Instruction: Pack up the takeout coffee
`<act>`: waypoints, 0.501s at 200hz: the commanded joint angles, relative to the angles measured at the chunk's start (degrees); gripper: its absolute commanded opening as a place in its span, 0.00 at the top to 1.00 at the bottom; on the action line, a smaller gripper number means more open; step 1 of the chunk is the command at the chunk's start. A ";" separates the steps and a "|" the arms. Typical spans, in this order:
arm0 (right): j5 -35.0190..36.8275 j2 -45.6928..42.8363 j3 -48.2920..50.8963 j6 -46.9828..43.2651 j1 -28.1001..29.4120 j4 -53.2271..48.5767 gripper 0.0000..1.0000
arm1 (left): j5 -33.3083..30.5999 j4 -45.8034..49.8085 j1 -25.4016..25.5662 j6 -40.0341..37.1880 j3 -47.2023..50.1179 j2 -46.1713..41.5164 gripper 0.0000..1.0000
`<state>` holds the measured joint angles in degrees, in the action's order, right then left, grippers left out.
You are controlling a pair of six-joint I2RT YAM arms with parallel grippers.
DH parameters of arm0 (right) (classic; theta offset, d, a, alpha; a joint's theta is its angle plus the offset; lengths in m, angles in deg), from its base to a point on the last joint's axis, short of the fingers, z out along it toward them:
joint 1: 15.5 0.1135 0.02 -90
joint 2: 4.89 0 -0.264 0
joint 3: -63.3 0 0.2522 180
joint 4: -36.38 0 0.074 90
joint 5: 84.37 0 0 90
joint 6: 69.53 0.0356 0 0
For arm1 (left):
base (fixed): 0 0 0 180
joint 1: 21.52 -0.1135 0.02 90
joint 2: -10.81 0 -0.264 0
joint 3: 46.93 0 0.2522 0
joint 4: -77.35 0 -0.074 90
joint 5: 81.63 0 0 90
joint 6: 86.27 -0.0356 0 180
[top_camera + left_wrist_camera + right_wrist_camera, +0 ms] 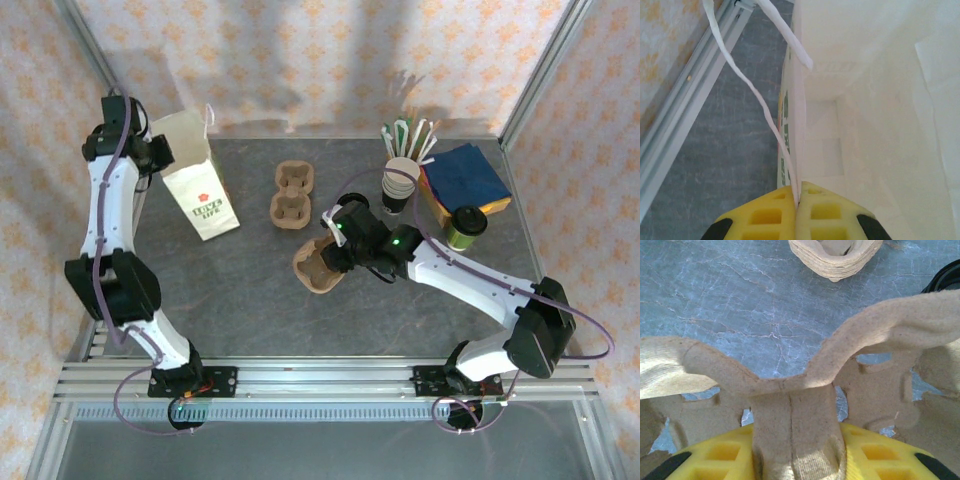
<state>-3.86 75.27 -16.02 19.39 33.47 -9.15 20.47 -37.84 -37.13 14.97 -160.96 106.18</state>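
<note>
Right end effector (799, 450) part open around pulp carrier (790, 385); takeout coffee (466, 226) well off rightward.

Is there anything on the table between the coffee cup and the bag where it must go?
Yes. On the straight line from the cup to the bag lie the carrier stack and the right gripper, part open around another carrier. The bag's mouth is open, its wall pinched by the left gripper.

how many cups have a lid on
1: the lidded coffee cup stands at the table's right side, beside the blue napkins; the nested cup stack nearby has no lid.
</note>
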 commanded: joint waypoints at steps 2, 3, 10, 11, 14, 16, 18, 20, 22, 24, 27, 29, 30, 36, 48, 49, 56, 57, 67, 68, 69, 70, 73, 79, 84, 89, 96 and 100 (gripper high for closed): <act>-0.94 -2.73 0.01 1.21 0.12 -0.88 0.63 | 0.52 -2.59 0.85 4.86 6.48 -6.75 1.00; -0.95 -2.82 0.00 1.23 0.10 -0.90 0.63 | 0.49 -2.69 0.94 4.98 6.83 -7.07 1.00; -1.32 -3.07 -0.15 1.21 0.15 -1.16 0.63 | 0.56 -3.41 1.82 5.88 9.21 -9.23 1.00; -1.36 -3.07 -0.17 1.23 0.11 -1.22 0.63 | 0.60 -3.50 1.91 5.97 9.57 -9.54 1.00; -1.61 -3.20 -0.26 1.18 0.13 -1.41 0.62 | 0.64 -3.64 2.49 6.10 10.43 -10.34 1.00; -1.76 -3.22 -0.27 1.17 0.15 -1.55 0.62 | 0.60 -3.60 2.89 6.23 10.90 -10.90 1.00; -1.82 -3.27 -0.34 1.13 0.16 -1.72 0.62 | 0.53 -3.66 3.29 6.35 11.44 -11.50 1.00; -1.84 -3.37 -0.35 1.16 0.12 -1.89 0.62 | 0.48 -3.49 3.57 6.47 11.84 -12.05 1.00; -1.84 -3.46 -0.44 1.10 0.15 -2.07 0.62 | 0.36 -3.43 3.99 6.65 12.31 -12.58 1.00; -1.84 -3.55 -0.51 1.09 0.16 -2.18 0.62 | 0.25 -3.42 4.34 6.83 12.82 -13.17 1.00; -1.84 -3.63 -0.49 1.08 0.14 -2.42 0.62 | 0.13 -3.33 4.82 7.12 13.61 -14.03 1.00; -1.86 -3.79 -0.52 1.08 0.15 -2.53 0.62 | -0.03 -3.28 5.14 7.34 14.14 -14.66 1.00; -1.85 -3.83 -0.48 1.08 0.16 -2.61 0.62 | -0.13 -3.26 5.28 7.45 14.40 -14.94 1.00; -1.89 -4.24 -0.53 1.13 0.16 -2.97 0.62 | -0.88 -2.92 6.23 8.28 15.82 -16.72 1.00; -1.95 -5.27 -0.38 1.29 0.09 -3.60 0.62 | -1.06 -2.81 7.89 10.01 18.73 -20.53 1.00; -1.98 -5.32 -0.37 1.32 0.08 -3.62 0.62 | -1.00 -2.85 7.97 10.11 18.98 -20.82 1.00; -2.02 -6.06 -0.27 1.43 0.09 -3.95 0.62 | -0.51 -2.69 8.67 10.73 20.48 -22.87 1.00; -2.02 -6.15 -0.23 1.48 0.12 -4.02 0.62 | -0.50 -2.61 8.76 10.77 20.69 -23.17 1.00; -1.81 -7.01 -0.43 1.74 0.15 -4.71 0.62 | -1.06 -1.87 9.84 11.81 22.32 -25.83 1.00; -1.78 -7.11 -0.44 1.76 0.15 -4.75 0.62 | -1.08 -1.81 9.91 11.93 22.49 -26.06 1.00; -1.77 -7.20 -0.49 1.77 0.16 -4.82 0.62 | -1.10 -1.77 10.00 12.03 22.62 -26.35 1.00; -1.72 -7.30 -0.51 1.82 0.16 -4.89 0.62 | -1.10 -1.67 10.04 12.08 22.68 -26.59 1.00; -1.59 -7.52 -0.55 1.89 0.16 -5.15 0.62 | -0.99 -1.58 10.28 12.25 23.16 -27.23 1.00; -1.50 -8.14 -0.70 2.07 0.15 -5.51 0.62 | -0.70 -0.88 10.60 12.39 23.76 -28.49 1.00; -1.33 -8.60 -0.79 2.17 0.14 -5.82 0.62 | -0.65 -0.26 10.81 12.60 24.01 -29.38 1.00; -1.31 -9.06 -0.94 2.29 0.16 -6.19 0.62 | -0.82 0.48 11.09 12.81 24.21 -30.17 1.00; -1.31 -9.65 -1.18 2.48 0.16 -6.61 0.62 | -0.93 1.21 11.53 13.07 24.62 -31.43 1.00; -1.24 -9.88 -1.38 2.57 0.08 -6.99 0.62 | -0.81 1.80 11.71 13.18 24.84 -32.06 1.00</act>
<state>-5.74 68.32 -16.02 20.66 33.47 -13.13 20.16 -38.69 -26.45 25.40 -137.48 77.66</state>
